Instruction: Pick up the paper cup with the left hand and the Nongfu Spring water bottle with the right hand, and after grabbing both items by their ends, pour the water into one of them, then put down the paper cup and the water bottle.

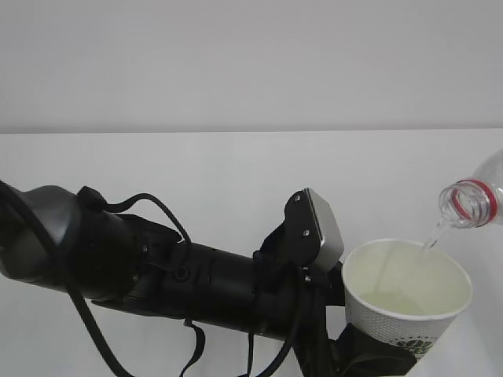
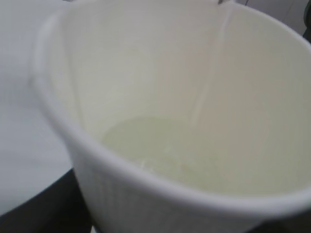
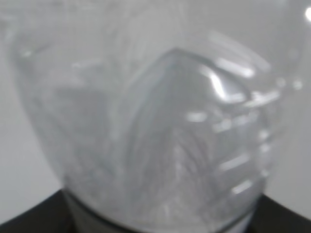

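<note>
At lower right I see my left tool [image 1: 369, 357] holding the white paper cup [image 1: 406, 302]; the clear red-ringed plastic bottle [image 1: 474, 198], gripped by my right tool, pours water [image 1: 435, 233].

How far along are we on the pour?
Done: both are lifted, the paper cup in the left gripper, the tilted water bottle held by the right gripper. In hand: a thin stream of water runs into the cup, pooling at its bottom. Left: stop pouring, set both down.

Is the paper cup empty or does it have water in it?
Some water: a pale pool lies in the paper cup, well below the rim.
</note>
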Tool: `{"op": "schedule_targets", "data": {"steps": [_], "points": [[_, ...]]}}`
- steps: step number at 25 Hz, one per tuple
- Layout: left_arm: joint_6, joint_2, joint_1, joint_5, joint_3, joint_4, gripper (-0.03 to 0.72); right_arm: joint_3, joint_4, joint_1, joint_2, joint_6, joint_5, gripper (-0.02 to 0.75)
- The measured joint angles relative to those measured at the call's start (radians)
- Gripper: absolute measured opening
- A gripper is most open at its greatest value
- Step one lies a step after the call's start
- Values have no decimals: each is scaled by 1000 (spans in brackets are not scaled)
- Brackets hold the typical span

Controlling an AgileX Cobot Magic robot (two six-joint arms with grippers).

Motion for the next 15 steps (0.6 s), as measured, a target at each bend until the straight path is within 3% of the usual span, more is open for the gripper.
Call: {"op": "schedule_targets", "data": {"steps": [15], "points": [[0,0,0,2,0,0,533,0,0,0,0,-13,0,404]]}}
